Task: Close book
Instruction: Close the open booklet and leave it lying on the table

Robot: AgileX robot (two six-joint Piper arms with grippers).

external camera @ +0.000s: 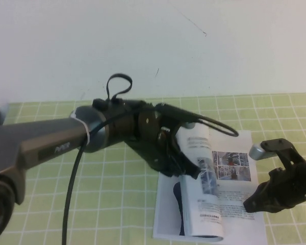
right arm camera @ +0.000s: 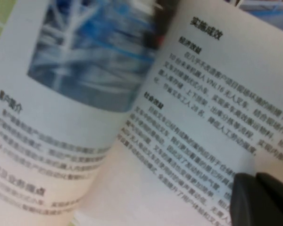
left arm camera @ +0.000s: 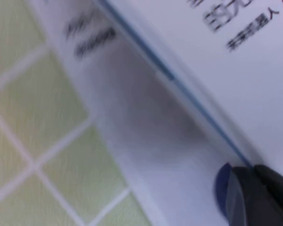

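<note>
1. The worktop (external camera: pixel 117 204) has a green check cloth over it, and there's a plain white wall (external camera: pixel 194 46) beyond the book's far edge. A black cable (external camera: pixel 74 173) trails along the left arm (external camera: pixel 46 145) and arcs over the book's far edge.
2. What's in the way: the left arm's wrist covers the book's far-left corner. A raised sheaf of pages (external camera: pixel 201 178) hides most of the left-hand page under it.
3. The book (external camera: pixel 237 196) lies open and flat on the cloth, between the two grippers. It has white pages with black print, and the right-hand page has a block of bluish photos (external camera: pixel 232 166) near the far edge with text below. The sheaf from the left half is lifted and curled over toward the spine, standing up like a loose roll.
4. The left gripper (external camera: pixel 186 168) is over the book's left half, right up against the curled sheaf. Its arm comes in low and nearly level from the book's left side. Can't tell whether its jaws are wide, narrow or pinching paper. Its wrist view shows page edge, some print, cloth and the finger tips.
5. The right gripper (external camera: pixel 252 203) is at the book's right side, down low at the outer edge of the right-hand page, over the printed text. Can't tell how its jaws stand either, or whether it's actually pressing on the paper.
</note>
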